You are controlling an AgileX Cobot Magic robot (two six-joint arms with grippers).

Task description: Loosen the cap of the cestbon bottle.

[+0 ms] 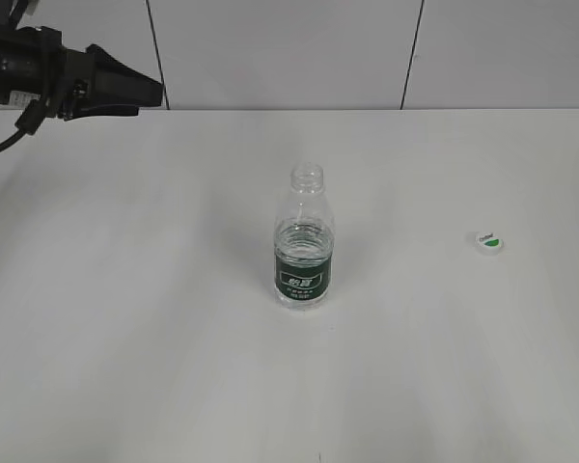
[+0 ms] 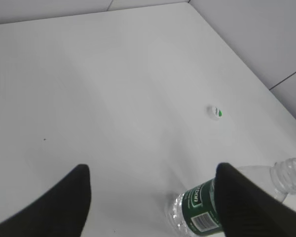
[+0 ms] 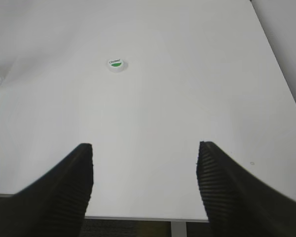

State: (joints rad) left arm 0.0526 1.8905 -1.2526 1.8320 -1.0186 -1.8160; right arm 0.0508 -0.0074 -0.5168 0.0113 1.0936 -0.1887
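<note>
Cestbon bottle (image 1: 304, 241): upright mid-bench, neck bare. Cap (image 1: 489, 240): off, lying toward right edge. Task apparently complete. Left gripper (image 2: 153, 197), right gripper (image 3: 143, 187): jaws apart, empty.

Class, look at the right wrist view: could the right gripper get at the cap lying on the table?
Probably yes: the cap lies alone on the table ahead of the open right gripper, nothing between.

The left end effector (image 1: 145, 92) is raised at the far left with its arm extended horizontally, jaws spread apart and empty, while the right end effector (image 3: 144, 185), visible only in its wrist view, likewise has its jaws spread wide and holds nothing.
</note>
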